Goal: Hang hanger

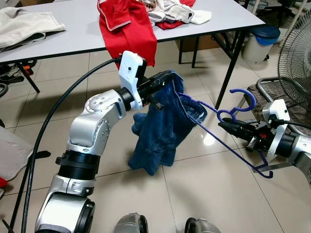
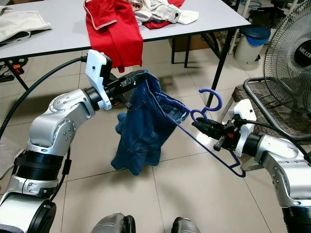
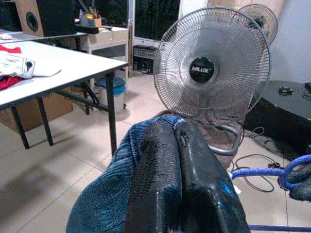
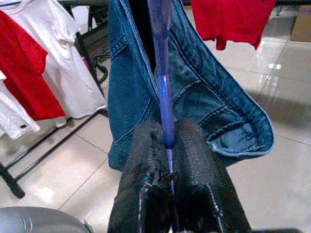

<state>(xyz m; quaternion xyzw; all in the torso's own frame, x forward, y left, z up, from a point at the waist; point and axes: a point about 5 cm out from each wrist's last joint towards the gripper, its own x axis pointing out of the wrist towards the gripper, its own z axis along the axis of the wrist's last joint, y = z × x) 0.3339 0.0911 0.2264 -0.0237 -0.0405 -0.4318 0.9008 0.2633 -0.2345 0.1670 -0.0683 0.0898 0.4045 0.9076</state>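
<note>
A pair of blue denim shorts (image 1: 160, 126) hangs in mid-air over the tiled floor. My left gripper (image 1: 163, 80) is shut on the waistband at its top edge, and its fingers (image 3: 180, 184) pinch the denim (image 3: 112, 194). A purple-blue wire hanger (image 1: 228, 114) reaches with one arm into the open waist, its hook curling up to the right. My right gripper (image 1: 228, 127) is shut on the hanger just below the hook; its fingertips (image 4: 192, 160) clamp the purple bar (image 4: 163, 87) in front of the shorts (image 4: 204, 97).
A white table (image 1: 73, 34) behind holds a red garment (image 1: 129, 29) draped over its edge, a beige garment (image 1: 24, 24) and other clothes. A standing fan (image 1: 296, 53) and a bin (image 1: 262, 41) are at right. Shirts hang on a rack (image 4: 43, 82).
</note>
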